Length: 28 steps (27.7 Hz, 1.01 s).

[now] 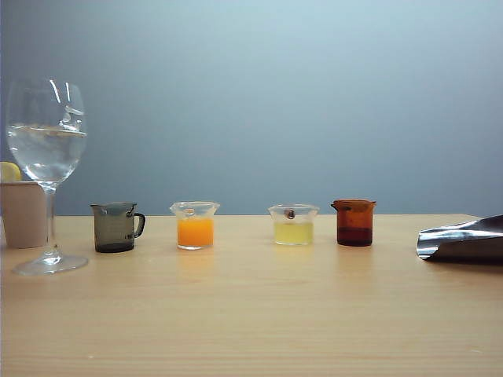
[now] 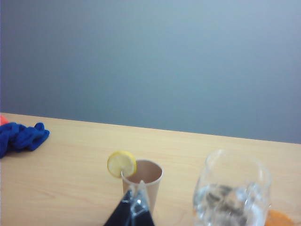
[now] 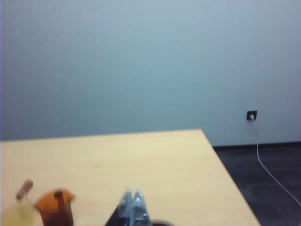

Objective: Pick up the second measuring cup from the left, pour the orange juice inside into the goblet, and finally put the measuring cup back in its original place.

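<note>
My right gripper (image 3: pixel 133 203) and left gripper (image 2: pixel 135 200) are both pressed together, empty. The small clear beaker-like cup (image 1: pixel 195 225) of cloudy orange juice (image 1: pixel 195 232) stands 2nd from the left, near the tall clear stemmed goblet (image 1: pixel 47 157).

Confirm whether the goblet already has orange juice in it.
No: in the exterior view the goblet holds only colourless clear liquid, and the orange juice sits in the second measuring cup.
</note>
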{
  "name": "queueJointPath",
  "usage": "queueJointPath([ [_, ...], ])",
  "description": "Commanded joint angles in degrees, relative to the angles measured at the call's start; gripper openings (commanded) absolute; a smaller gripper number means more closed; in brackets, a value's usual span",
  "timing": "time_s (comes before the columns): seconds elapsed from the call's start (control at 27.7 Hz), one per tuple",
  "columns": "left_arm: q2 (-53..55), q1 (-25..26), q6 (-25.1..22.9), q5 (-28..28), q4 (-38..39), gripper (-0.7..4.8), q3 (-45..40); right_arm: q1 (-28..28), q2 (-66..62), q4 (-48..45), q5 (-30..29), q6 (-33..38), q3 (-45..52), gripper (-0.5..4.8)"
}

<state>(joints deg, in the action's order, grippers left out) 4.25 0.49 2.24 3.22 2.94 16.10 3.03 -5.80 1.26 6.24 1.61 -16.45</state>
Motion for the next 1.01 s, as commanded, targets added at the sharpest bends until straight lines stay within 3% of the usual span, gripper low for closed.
queueJointPath([
  [0.04, 4.55, 0.04, 0.11, -2.51, 1.33, -0.05, 6.10, 0.04, -5.07, -0.50, -0.79, -0.11, -5.35, -0.07],
  [0.25, 17.05, 0.04, -0.09, -14.82, 6.86, -0.05, 19.23, 0.15, -17.79, -1.70, -6.95, -0.11, -15.85, -0.07],
  [0.36, 21.03, 0.04, -0.11, -17.27, 10.36, -0.05, 24.17, 1.73, -22.34, -3.10, -7.91, -0.13, -18.84, -0.07],
  [0.54, 25.11, 0.00, -0.11, -17.88, 15.87, -0.05, 31.08, 6.99, -27.41, -6.80, -7.41, -0.20, -20.68, -0.07],
  [0.72, 26.84, 0.00, -0.11, -17.86, 21.29, -0.05, 35.80, 16.76, -35.08, -12.50, -7.17, -0.35, -20.65, -0.07],
  [0.83, 26.84, 0.00, -0.11, -17.97, 22.80, -0.05, 36.06, 23.71, -40.76, -16.13, -4.52, -0.33, -20.65, -0.07],
  [1.01, 27.34, -0.02, -0.09, -19.54, 24.52, -0.05, 36.06, 30.45, -47.56, -20.65, -2.49, -0.33, -20.65, -0.07],
])
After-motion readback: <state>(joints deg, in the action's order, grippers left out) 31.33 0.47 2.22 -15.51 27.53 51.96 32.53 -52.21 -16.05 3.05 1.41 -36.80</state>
